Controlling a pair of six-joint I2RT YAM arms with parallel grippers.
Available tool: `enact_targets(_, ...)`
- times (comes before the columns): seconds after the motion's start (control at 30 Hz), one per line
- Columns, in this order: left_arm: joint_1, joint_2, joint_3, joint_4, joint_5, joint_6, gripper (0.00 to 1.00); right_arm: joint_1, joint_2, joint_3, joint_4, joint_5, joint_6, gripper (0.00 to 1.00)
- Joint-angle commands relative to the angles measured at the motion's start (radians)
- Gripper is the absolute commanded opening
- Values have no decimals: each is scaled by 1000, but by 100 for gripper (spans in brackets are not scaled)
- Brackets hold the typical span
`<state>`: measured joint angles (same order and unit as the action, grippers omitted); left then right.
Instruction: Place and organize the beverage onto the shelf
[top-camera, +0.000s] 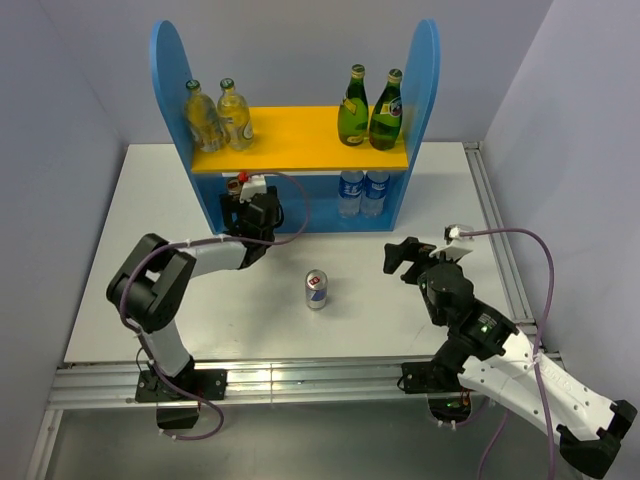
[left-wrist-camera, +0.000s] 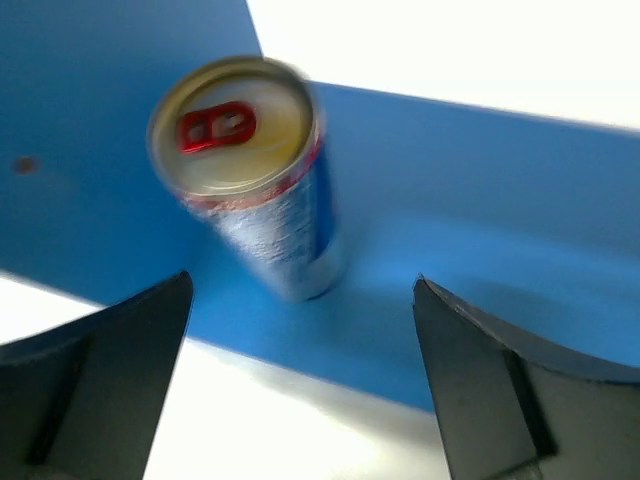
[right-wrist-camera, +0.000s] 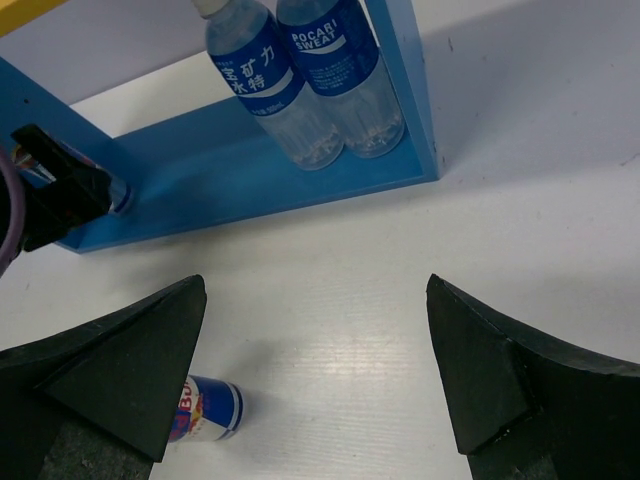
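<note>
Eight drinks to shelve, and seven look home already. The two clear pale-yellowish bottles (top-camera: 205, 122) stand side by side at the left end of the yellow-orange upper board (top-camera: 295, 135), and the two dark green glass bottles (top-camera: 353, 112) pair up at its right end. One slim silver-blue-red can (left-wrist-camera: 255, 190) stands on the lower blue board (left-wrist-camera: 470, 260) at the left end of the blue two-level shelf (top-camera: 168, 70). The left gripper (left-wrist-camera: 302, 300) sits right in front of that can with its jaws spread wide. The can touches neither finger, so the gripper holds nothing. What's left, by my reckoning, is the second silver-blue-red can (top-camera: 316, 289), upright and alone on the white table (top-camera: 450, 190), well apart from the shelf and between the two arms. The right gripper (top-camera: 405, 258) hovers near it on the right, jaws wide and empty too, and its wrist view catches the can low at the left, under one finger. Two clear plastic bottles with blue labels (right-wrist-camera: 330, 60) fill the right end of the lower level, so the open spot beside the shelved can looks the natural home for the last one.
</note>
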<state>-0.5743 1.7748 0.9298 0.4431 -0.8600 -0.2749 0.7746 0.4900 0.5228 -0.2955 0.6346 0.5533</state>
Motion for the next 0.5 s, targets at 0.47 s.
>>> enact_targets(0.47, -297, -552, -169, -389, -122, -254, 97, 5, -2, -14, 9, 0, 7, 98)
